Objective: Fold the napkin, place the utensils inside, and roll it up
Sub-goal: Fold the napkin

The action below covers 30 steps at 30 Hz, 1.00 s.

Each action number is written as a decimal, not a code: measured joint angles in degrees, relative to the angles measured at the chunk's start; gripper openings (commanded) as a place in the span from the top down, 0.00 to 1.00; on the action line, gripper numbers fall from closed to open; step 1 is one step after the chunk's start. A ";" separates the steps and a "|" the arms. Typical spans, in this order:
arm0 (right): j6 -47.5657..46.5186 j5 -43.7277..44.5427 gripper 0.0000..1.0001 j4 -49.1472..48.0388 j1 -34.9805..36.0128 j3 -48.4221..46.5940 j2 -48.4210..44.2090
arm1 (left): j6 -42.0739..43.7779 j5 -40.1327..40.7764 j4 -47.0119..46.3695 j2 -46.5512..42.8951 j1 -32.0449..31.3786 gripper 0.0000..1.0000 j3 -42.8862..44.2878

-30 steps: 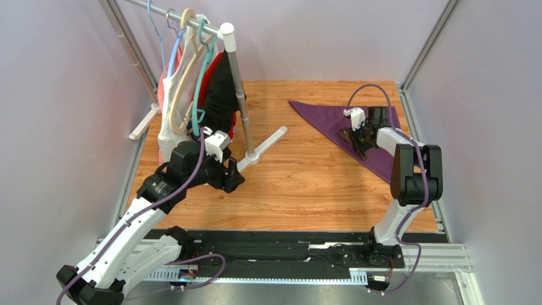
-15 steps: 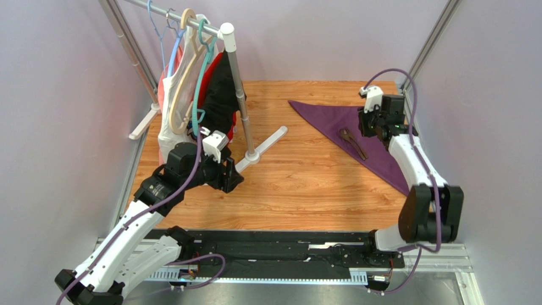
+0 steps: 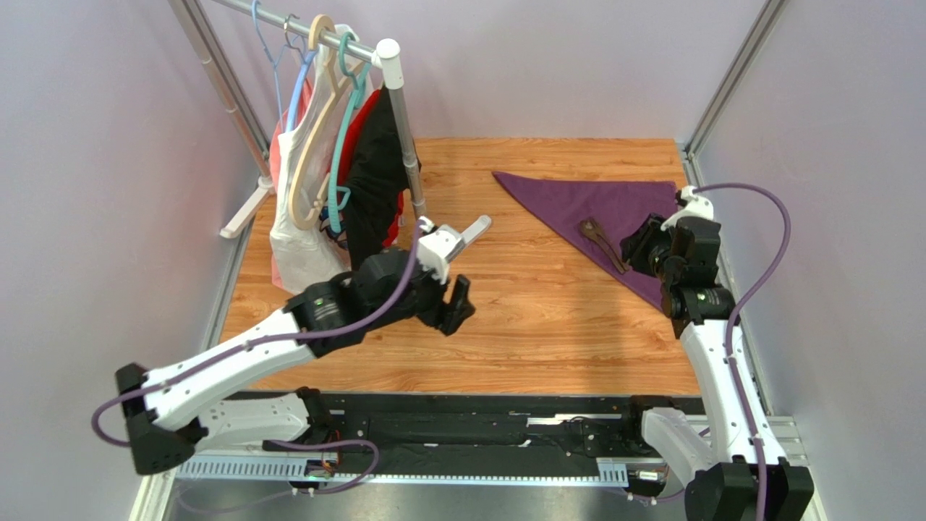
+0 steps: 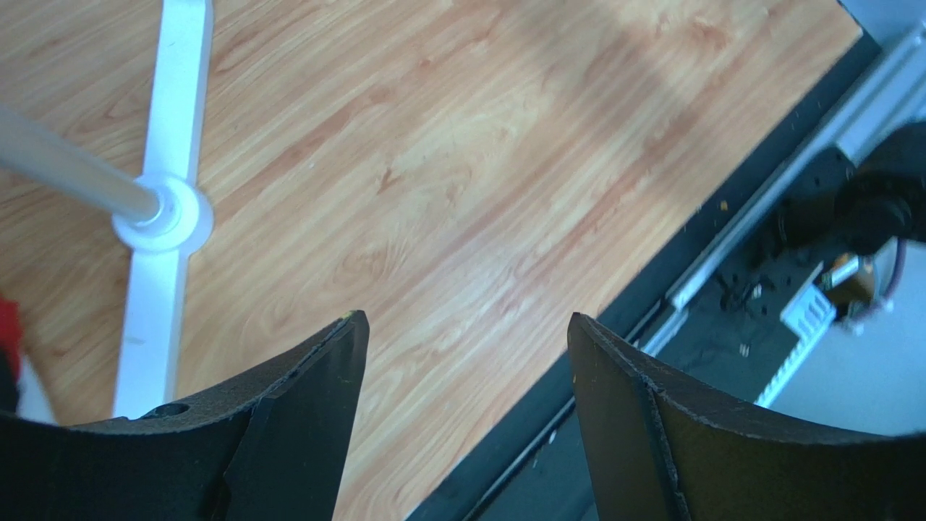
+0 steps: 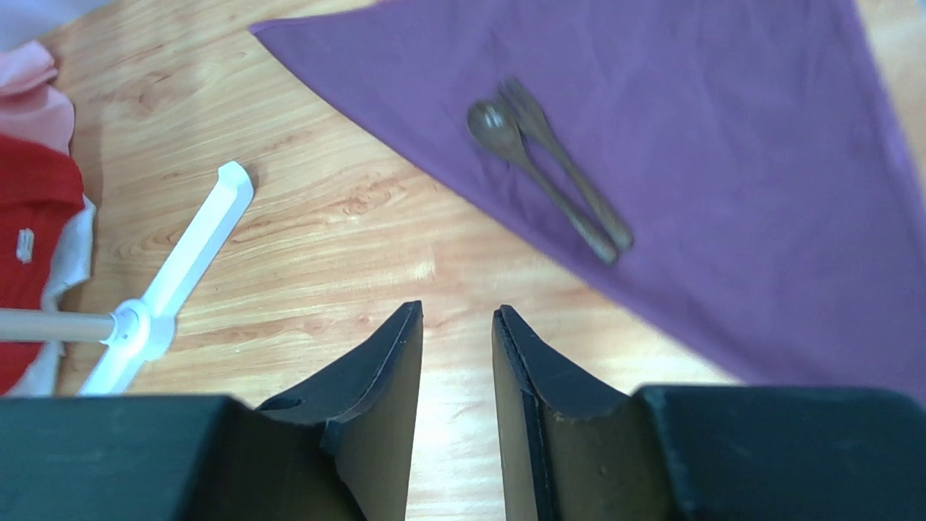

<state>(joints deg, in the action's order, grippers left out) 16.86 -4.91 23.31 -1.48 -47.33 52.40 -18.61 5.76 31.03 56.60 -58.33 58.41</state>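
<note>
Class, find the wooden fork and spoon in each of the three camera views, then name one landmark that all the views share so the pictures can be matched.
Top external: the fork and spoon lie right of centre on the purple napkin, near its long edge.
Left wrist: not in it.
Right wrist: the fork and spoon sit upper middle, on the napkin.
Shared landmark: the rack's white foot.

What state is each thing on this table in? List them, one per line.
Napkin, folded into a triangle, lying flat.
Fork, lying on the napkin.
Spoon, lying on the napkin beside the fork.
Left claw, open, empty.
Right claw, slightly open, empty.
Rack, upright.
Clothes, hanging on the rack.
</note>
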 measured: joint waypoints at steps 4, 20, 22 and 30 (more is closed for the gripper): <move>6.78 1.70 0.67 0.57 0.00 4.79 -1.64 | -4.42 2.89 -6.38 12.79 -0.61 0.23 4.42; 13.07 10.27 0.67 4.81 -0.22 7.98 -3.87 | -19.69 1.68 -15.43 64.85 10.05 0.27 43.30; 13.33 11.63 0.67 5.40 -0.59 7.93 -3.87 | -20.98 1.77 -15.54 68.59 13.53 0.28 46.95; 15.96 12.96 0.68 9.51 -0.87 4.22 -2.23 | -25.29 4.74 -15.19 78.99 22.49 0.37 61.44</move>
<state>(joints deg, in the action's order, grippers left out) 32.82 8.05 32.82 -2.35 -43.11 50.17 -43.90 10.50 15.84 135.59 -35.83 119.85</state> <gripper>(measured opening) 0.326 0.656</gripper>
